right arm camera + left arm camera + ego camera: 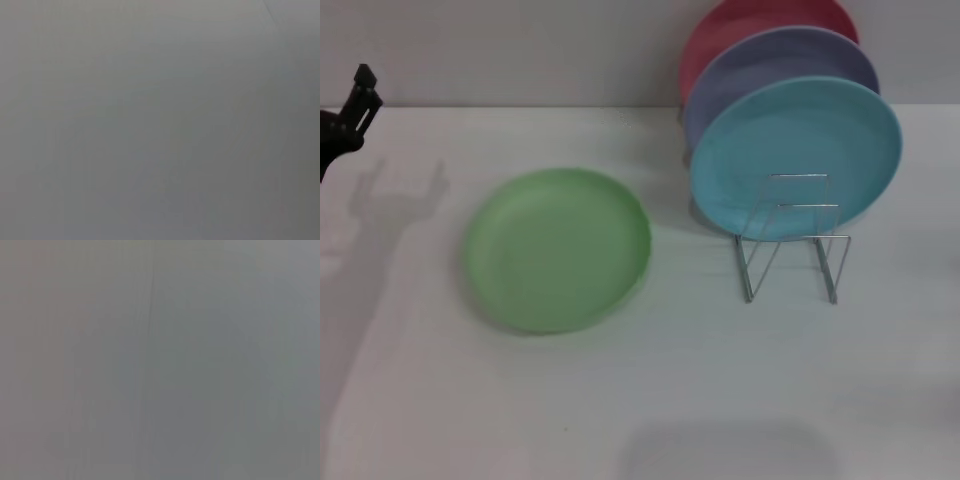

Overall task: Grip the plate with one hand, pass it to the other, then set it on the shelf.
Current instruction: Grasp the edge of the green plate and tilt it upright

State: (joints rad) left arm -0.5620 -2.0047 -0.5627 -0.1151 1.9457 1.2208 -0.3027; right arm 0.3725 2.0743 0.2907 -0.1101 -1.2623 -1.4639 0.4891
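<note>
Round light green plastic plate (558,249) lies flat on the white counter (650,400), left of centre, touching nothing. To its right stands the thin silver wire shelf (790,240); a light blue plate (796,158) leans upright in it, a lavender plate (780,75) behind that, a pink plate (760,25) at the back. The front loops of the shelf look free.

Left tool (345,115), black, shows only at the far left edge of the head view, raised above the counter and well apart from the green plate; whether its fingers are apart or together I cannot tell. Right tool not in view. Both wrist views show only blank grey.

Step in hand, as I judge it: the first reach, nothing gripped yet. To do it well:
- bring the left tool in low toward the near-left rim, fingers spread, one above and one beneath the raised edge;
- a flat plate gives little purchase, so the lower finger must slide under cleanly, or the plate may skate toward the shelf;
- lift with the far rim exposed for the other tool to take.
</note>
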